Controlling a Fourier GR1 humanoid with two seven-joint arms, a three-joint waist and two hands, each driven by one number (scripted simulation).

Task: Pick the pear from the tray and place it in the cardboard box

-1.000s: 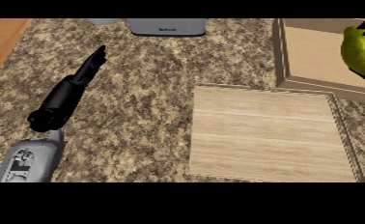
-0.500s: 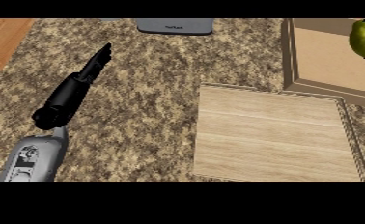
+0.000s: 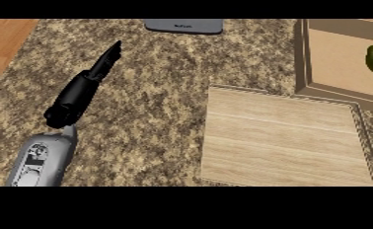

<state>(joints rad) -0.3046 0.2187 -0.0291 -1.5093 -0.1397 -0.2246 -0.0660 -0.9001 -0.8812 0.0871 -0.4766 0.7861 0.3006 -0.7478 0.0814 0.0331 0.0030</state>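
A wooden tray (image 3: 284, 144) lies flat on the counter at the lower right, with nothing on it. Behind it at the right edge stands the cardboard box (image 3: 331, 60), cut off by the view's edge. A green pear (image 3: 369, 57) shows as a sliver at the right edge, over the box's inside. My left hand (image 3: 80, 92) is at the left above the granite counter, fingers straight and pointing away, holding nothing. My right hand is out of sight.
A grey flat device (image 3: 184, 25) lies at the counter's far edge, top centre. A strip of wooden floor (image 3: 13, 38) shows past the counter's left edge. Speckled granite (image 3: 160, 104) spreads between my left hand and the tray.
The whole scene has slid rightward in the view. The pear has gone from a large patch at the right edge to a thin sliver. My left hand keeps its pose.
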